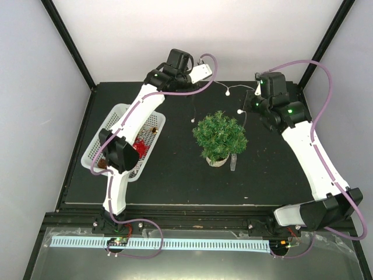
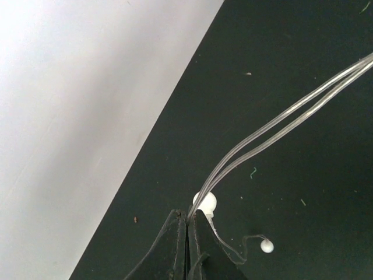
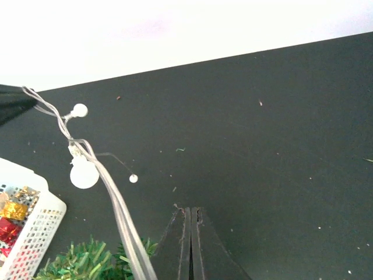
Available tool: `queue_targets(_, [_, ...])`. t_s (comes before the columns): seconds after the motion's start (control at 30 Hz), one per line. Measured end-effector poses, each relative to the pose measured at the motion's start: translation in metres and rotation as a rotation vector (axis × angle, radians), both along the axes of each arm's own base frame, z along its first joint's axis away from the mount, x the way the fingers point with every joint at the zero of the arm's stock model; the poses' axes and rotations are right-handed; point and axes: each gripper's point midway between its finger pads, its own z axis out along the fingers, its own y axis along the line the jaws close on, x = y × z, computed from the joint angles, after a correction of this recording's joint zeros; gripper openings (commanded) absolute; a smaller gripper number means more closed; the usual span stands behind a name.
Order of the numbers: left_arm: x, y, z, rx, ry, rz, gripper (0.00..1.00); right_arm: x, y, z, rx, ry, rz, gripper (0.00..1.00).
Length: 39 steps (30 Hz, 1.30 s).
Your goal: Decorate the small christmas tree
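Note:
The small christmas tree [image 1: 220, 137], a bushy dark-green fir in a whitish pot, stands mid-table; its top sprigs show in the right wrist view [image 3: 81, 263]. A clear light string [image 1: 242, 90] with white bulbs runs along the back of the table and down toward the tree. My left gripper [image 1: 213, 81] is at the back, left of centre. In the left wrist view it [image 2: 191, 217] is shut on the string [image 2: 274, 125], just below a bulb [image 2: 205, 203]. My right gripper [image 1: 256, 93] [image 3: 190, 211] is shut. The string [image 3: 119, 216] runs past its left finger.
A white mesh basket [image 1: 100, 144] with red and gold ornaments sits at the left under the left arm; its corner shows in the right wrist view [image 3: 29, 233]. The white back wall [image 1: 192, 35] stands close behind both grippers. A small clear battery case sits beside the pot.

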Motion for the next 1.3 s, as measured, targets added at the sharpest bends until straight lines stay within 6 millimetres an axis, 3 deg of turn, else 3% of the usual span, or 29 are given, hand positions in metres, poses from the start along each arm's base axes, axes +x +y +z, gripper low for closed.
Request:
queue_targets(0.2, [-0.001,0.003,-0.015,0.030,0.042,-0.002,0.02,0.010,0.005,-0.003,0.044,0.002,0.005,0.01])
queue_targets(0.57, [-0.010,0.032,-0.013,0.031,0.101,0.018,0.02,0.035,0.013,-0.036,0.112,0.092,0.029,0.01])
queue_targets(0.73, [-0.033,0.040,0.010,-0.015,0.129,-0.001,0.01,0.038,0.017,-0.038,0.146,0.101,0.048,0.02])
queue_targets(0.97, [-0.089,0.050,0.041,-0.084,0.184,-0.071,0.02,0.045,0.035,-0.042,0.193,0.129,0.120,0.03])
queue_targets(1.3, [-0.114,0.059,-0.006,-0.066,0.417,-0.064,0.01,0.046,0.055,-0.064,0.237,0.206,0.224,0.10])
